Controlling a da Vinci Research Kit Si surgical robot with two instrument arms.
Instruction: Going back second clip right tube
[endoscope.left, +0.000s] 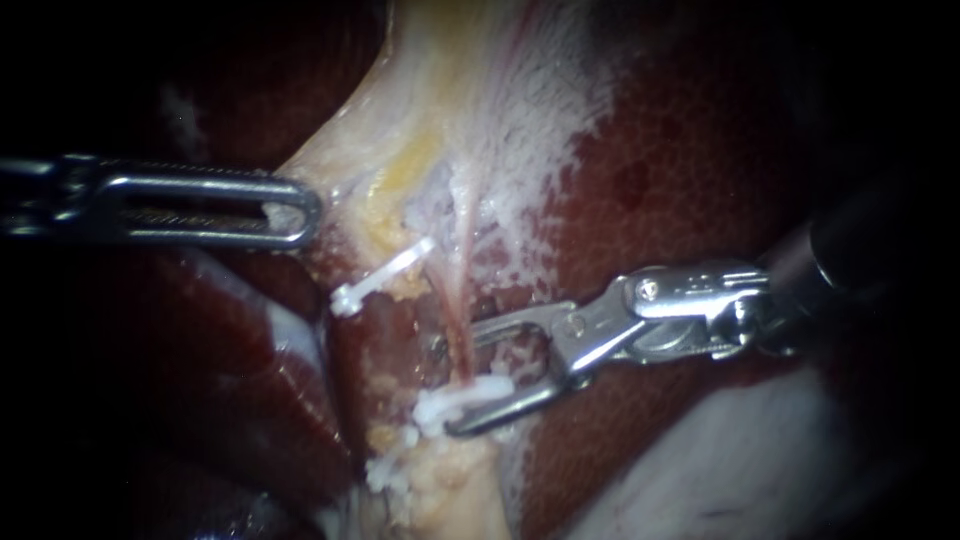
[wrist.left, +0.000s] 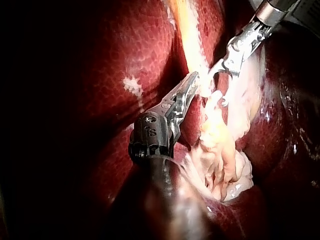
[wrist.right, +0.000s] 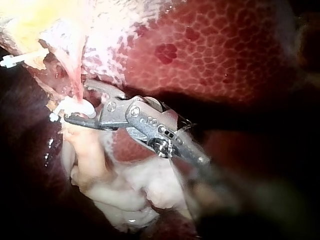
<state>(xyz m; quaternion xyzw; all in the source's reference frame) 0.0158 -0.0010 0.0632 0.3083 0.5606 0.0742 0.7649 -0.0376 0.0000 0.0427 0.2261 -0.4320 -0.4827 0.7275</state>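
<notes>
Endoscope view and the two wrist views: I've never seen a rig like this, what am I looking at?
A surgical robot works on a pig's liver, the dark red mass, on a bench. The endoscope view is a close camera over the tissue; each wrist view comes from a camera on one arm. The left instrument comes in from the left, jaws shut on pale tissue. The right instrument has open jaws around a thin pink tube. A white clip sits on that tube beside the lower jaw; another white clip shows further up.
</notes>
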